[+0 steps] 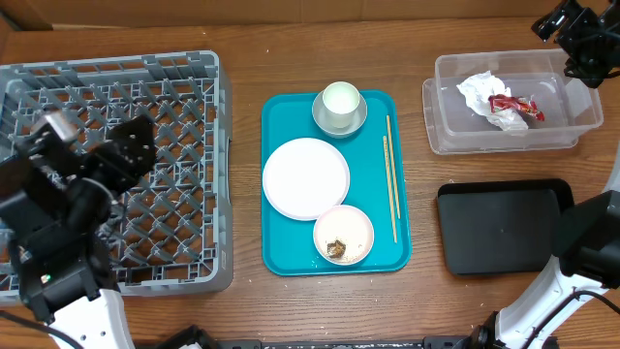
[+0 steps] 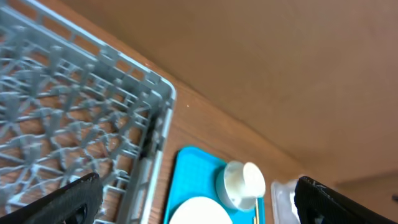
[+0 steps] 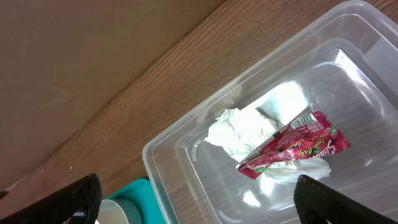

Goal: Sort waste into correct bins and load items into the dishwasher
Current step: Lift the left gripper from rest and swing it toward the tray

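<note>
The crumpled white napkin (image 1: 477, 89) and the red wrapper (image 1: 515, 106) lie inside the clear plastic tub (image 1: 455, 136) at the back right; both also show in the right wrist view, napkin (image 3: 239, 132) and wrapper (image 3: 292, 144). My right gripper (image 3: 196, 205) is open and empty above the tub (image 3: 186, 168). The black tray (image 1: 499, 228) sits in front of the tub. On the teal tray (image 1: 281, 247) are a white plate (image 1: 305, 177), a white cup in a bowl (image 1: 340, 104), a bowl with brown scraps (image 1: 343, 235) and chopsticks (image 1: 390, 179). My left gripper (image 2: 196, 202) is open and empty over the grey dish rack (image 1: 208, 116).
The dish rack (image 2: 74, 112) fills the left side of the table. A brown cardboard wall runs along the back. The teal tray (image 2: 186, 174) with cup (image 2: 242, 183) and plate (image 2: 199, 211) shows in the left wrist view. Robot bases stand at the front corners.
</note>
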